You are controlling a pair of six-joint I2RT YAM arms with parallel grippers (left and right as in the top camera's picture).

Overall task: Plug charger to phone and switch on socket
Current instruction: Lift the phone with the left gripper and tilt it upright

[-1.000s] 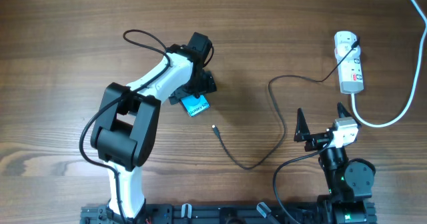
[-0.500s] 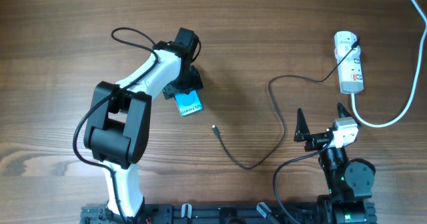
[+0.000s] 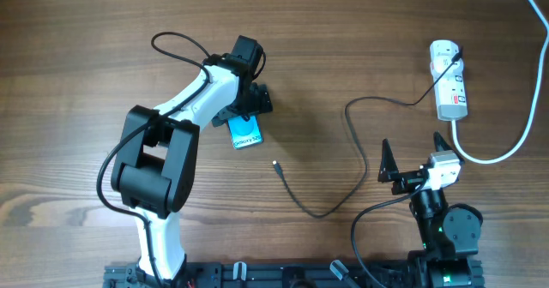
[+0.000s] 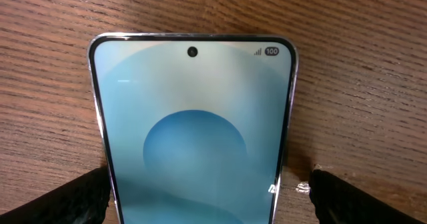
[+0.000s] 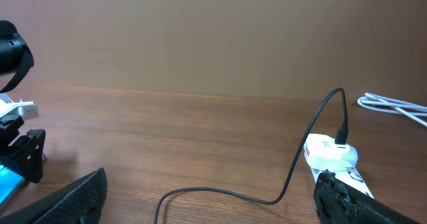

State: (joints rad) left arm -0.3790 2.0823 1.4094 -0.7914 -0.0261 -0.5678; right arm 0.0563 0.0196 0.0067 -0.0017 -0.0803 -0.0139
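The phone [image 3: 245, 134] lies flat on the wooden table, its teal screen up and its white band towards me. In the left wrist view the phone [image 4: 193, 117] fills the space between the fingers. My left gripper [image 3: 248, 110] [image 4: 210, 201] is open and straddles the phone's far end; a small gap shows at the right finger. The charger cable [image 3: 343, 198] lies loose, with its plug tip [image 3: 274, 164] right of the phone and its black plug in the socket [image 3: 449, 87]. My right gripper [image 3: 412, 161] [image 5: 213, 197] is open and empty, held level well above the table.
The socket's thick white cord [image 3: 510, 151] loops off to the right edge. In the right wrist view the socket [image 5: 330, 154] and the cable [image 5: 293, 177] lie ahead on the right, and the left arm's gripper [image 5: 17, 151] is at the far left.
The left gripper swung left, and the phone shifted left and turned; the gripper then edged slightly back right. The right arm, cable and socket have not moved.
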